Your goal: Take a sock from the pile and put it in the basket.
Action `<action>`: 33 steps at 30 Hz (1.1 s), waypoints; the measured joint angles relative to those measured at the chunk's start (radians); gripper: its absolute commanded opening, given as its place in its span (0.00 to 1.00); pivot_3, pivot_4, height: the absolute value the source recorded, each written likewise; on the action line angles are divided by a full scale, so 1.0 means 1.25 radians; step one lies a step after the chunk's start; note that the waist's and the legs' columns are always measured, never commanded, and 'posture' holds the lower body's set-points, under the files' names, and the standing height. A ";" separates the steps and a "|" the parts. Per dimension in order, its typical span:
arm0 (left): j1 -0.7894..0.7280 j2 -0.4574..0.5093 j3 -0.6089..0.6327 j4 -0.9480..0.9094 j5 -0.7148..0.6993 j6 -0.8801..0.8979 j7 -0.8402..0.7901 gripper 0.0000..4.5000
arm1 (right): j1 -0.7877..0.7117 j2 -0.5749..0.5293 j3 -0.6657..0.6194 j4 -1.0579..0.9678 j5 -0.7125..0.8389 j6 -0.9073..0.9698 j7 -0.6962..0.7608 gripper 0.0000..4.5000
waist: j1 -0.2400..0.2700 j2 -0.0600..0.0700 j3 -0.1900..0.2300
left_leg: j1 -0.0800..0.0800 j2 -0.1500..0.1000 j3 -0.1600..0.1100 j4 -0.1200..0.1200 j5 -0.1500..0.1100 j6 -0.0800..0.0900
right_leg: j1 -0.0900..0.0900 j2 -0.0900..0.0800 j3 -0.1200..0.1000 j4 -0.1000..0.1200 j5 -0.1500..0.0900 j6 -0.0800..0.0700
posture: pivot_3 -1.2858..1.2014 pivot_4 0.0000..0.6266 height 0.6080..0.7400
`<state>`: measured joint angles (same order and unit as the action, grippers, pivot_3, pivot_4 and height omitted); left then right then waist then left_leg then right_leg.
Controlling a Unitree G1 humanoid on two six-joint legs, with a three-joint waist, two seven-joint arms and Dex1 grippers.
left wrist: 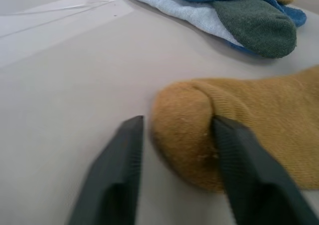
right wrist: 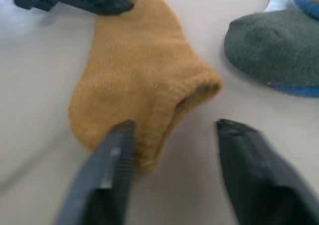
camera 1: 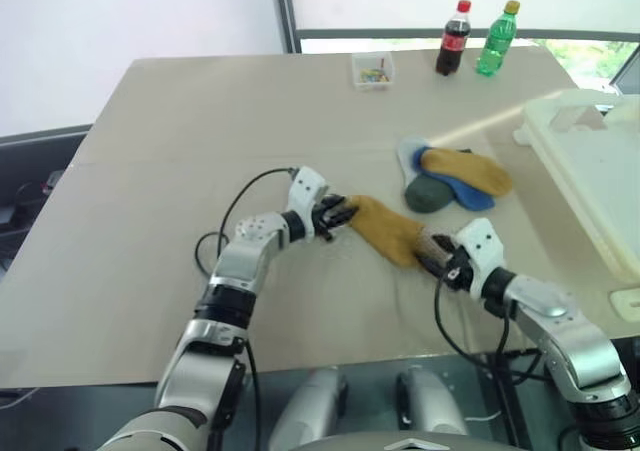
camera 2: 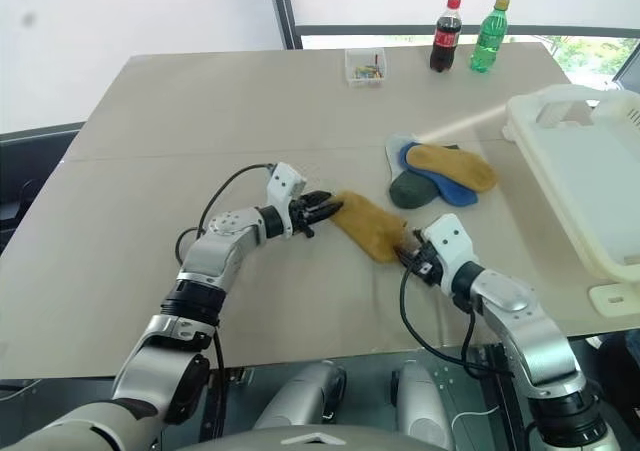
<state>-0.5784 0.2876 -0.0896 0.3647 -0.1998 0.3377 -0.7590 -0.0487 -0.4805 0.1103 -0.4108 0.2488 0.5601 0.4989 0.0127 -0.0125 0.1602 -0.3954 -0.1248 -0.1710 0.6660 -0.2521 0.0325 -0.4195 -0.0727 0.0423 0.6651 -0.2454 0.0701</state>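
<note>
A mustard sock (camera 1: 388, 229) lies flat on the table, apart from the pile (camera 1: 455, 179) of mustard, blue, grey-green and pale blue socks behind it. My left gripper (camera 1: 345, 211) is at the sock's far-left end. In the left wrist view its open fingers (left wrist: 124, 155) straddle that rounded end (left wrist: 239, 125), one finger against the fabric and the other a sliver away. My right gripper (camera 1: 432, 254) is at the sock's near-right end, open, with the cuff corner (right wrist: 139, 70) partly between its fingers (right wrist: 249, 160). The cream-white basket (camera 1: 590, 186) stands at the table's right edge.
A cola bottle (camera 1: 453, 39) and a green bottle (camera 1: 497, 39) stand at the table's far edge, with a small clear box (camera 1: 372, 69) to their left. Black cables loop beside both wrists. The table's left half is bare tan surface.
</note>
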 measured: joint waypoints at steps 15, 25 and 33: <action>0.260 0.081 0.067 -0.452 -0.132 0.298 0.040 0.00 | -0.021 -0.122 0.004 0.063 0.024 -0.115 0.209 0.01 | -0.014 0.001 0.000 | 0.001 0.001 0.000 0.000 0.000 0.000 | 0.000 0.000 0.001 0.000 0.000 0.000 | 0.52 0.24 0.91; 0.484 0.094 0.158 -0.705 -0.236 0.413 0.147 0.00 | -0.049 -0.181 -0.002 0.108 0.032 -0.156 0.325 0.01 | -0.006 0.001 -0.001 | 0.001 0.001 0.001 -0.001 0.000 0.000 | 0.001 0.000 0.000 -0.001 0.000 0.000 | 0.52 0.24 0.91; 0.561 0.026 0.152 -0.780 -0.245 0.425 0.263 0.00 | -0.045 -0.186 0.008 0.077 0.034 -0.162 0.364 0.01 | 0.004 0.001 -0.001 | 0.001 0.001 0.001 -0.001 0.000 0.000 | 0.002 0.000 0.000 -0.001 0.000 0.000 | 0.52 0.24 0.91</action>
<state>0.1228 0.3201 0.0998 -0.6101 -0.5055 0.8687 -0.4298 -0.1051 -0.7130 0.1209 -0.3142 0.2917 0.3579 0.9539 0.0177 -0.0110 0.1594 -0.3940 -0.1235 -0.1702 0.6652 -0.2525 0.0328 -0.4174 -0.0730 0.0425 0.6635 -0.2452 0.0698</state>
